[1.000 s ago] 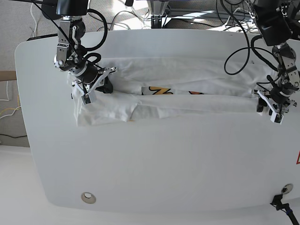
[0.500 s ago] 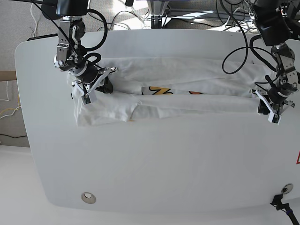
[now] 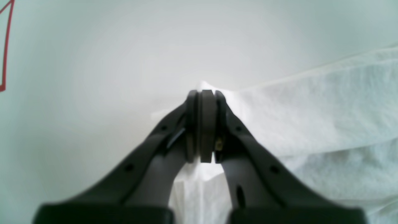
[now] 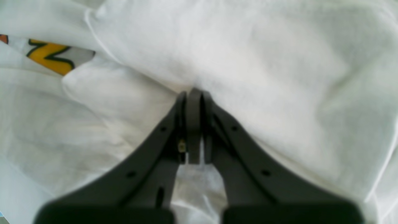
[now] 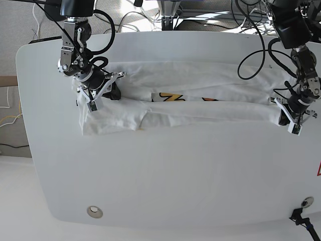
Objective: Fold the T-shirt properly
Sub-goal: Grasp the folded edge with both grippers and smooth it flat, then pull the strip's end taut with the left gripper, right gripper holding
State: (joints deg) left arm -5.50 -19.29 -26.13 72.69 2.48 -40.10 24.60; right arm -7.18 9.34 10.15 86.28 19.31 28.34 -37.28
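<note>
Both ends pinched: left gripper (image 3: 202, 93) clamped on T-shirt (image 5: 200, 95) corner, right gripper (image 4: 192, 91) clamped on cloth. Probably mid-fold; next: let go with both grippers.

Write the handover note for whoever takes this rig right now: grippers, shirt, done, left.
Left gripper: shut, pinching the edge of the T-shirt at its end toward the base view's right.
Right gripper: shut on a fold of the shirt at the opposite end.
T-shirt: lies across the far half of the white table, both long sides folded inward into a band, with a slit of yellow and orange print showing in the middle.
Done: lengthwise folds.
Left: probably letting go, then folding the band end over end into a compact stack.
</note>
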